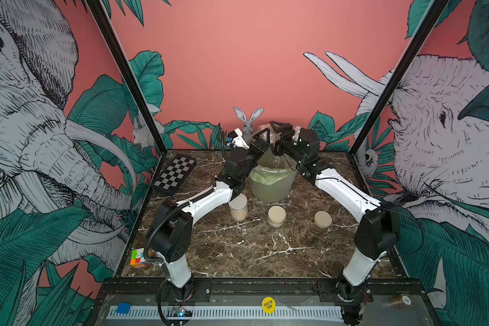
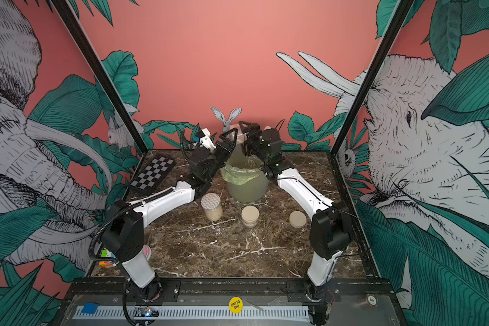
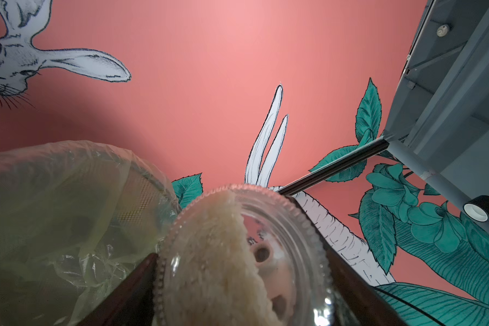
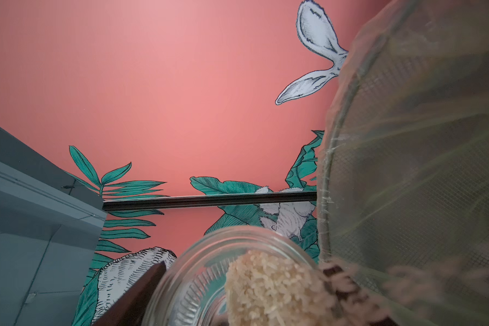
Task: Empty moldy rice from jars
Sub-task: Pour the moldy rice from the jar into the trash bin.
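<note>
Spillage is the chief risk. Left hand pinches an open jar by its sides, tilted beside the bagged bin; the moldy rice inside is one caked lump clinging to a wall. Right hand is clamped on the same jar, with loose grains heaped toward the bin's mesh side. In both top views the two are raised over the bin at the back of the bench. I judge that a stuck lump could let go all at once, and a mouth sitting off the rim would scatter grains over the bench. Smooth clear walls between narrow fingers may twist under shaking. The hands are near enough to knock together. A tall jar, lidded and holding rice, stands just beside the left forearm, which could topple it on the way back
</note>
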Available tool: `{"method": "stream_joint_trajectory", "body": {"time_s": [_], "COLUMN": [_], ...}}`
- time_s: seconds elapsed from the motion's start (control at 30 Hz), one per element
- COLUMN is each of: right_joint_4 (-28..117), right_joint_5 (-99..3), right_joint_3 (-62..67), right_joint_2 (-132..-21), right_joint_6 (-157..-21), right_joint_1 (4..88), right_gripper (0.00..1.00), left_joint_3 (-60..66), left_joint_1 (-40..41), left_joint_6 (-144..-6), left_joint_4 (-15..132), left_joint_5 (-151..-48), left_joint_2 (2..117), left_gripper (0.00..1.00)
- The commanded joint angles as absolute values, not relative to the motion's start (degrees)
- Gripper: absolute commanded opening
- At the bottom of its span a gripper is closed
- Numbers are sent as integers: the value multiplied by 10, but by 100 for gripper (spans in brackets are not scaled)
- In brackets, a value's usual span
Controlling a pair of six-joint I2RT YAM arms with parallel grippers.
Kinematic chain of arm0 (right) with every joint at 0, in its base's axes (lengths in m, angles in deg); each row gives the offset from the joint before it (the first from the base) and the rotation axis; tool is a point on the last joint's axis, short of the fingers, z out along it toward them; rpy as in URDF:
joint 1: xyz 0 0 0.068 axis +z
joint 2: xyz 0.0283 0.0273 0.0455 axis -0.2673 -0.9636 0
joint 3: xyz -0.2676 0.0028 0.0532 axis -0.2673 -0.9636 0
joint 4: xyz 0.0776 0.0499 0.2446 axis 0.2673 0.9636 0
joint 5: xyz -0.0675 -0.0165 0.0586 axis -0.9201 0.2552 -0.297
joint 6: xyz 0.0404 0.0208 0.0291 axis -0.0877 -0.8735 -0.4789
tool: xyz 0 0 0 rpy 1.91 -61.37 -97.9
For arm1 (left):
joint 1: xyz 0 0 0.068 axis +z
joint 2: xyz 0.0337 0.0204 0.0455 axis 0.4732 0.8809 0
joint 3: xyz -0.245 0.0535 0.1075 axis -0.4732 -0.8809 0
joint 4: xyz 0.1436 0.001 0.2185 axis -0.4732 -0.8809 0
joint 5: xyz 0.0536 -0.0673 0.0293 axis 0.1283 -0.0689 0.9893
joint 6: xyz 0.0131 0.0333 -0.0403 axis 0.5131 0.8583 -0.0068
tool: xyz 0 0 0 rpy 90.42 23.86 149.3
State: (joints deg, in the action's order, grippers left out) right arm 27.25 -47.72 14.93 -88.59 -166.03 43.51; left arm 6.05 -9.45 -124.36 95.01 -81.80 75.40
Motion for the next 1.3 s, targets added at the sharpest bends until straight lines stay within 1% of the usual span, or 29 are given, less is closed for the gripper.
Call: {"method": "stream_joint_trajectory", "body": {"time_s": [0.0,0.13,0.23,0.37,0.47,0.57,0.63,0.8,0.93,1.23,1.27], "right_joint_4": [256,255,262,261,266,264,262,263,255,258,260], "right_joint_5": [-443,-445,-447,-440,-439,-440,-439,-435,-435,-439,-439], "right_joint_3": [146,138,138,144,143,141,141,132,120,104,104], "right_joint_2": [-868,-866,-865,-870,-872,-871,-871,-869,-865,-857,-857], "right_joint_6": [-1649,-1651,-1649,-1647,-1649,-1647,-1647,-1646,-1647,-1643,-1643], "right_joint_1": [448,448,448,448,448,448,448,449,451,458,457], "right_gripper": [57,65,68,68,74,75,73,75,70,73,74], "left_joint_3": [49,51,53,52,52,55,56,59,60,67,68], "left_joint_1": [-88,-88,-88,-83,-82,-79,-77,-68,-58,-54,-53], "left_joint_6": [-1232,-1226,-1218,-1217,-1219,-1219,-1219,-1224,-1232,-1240,-1239], "left_joint_4": [953,932,924,925,927,927,928,933,936,942,940], "left_joint_5": [-826,-823,-822,-823,-823,-825,-826,-834,-838,-837,-838], "left_joint_2": [721,715,712,713,715,717,718,719,720,731,732], "left_gripper": [0,0,0,0,0,0,0,0,0,0,0]}}
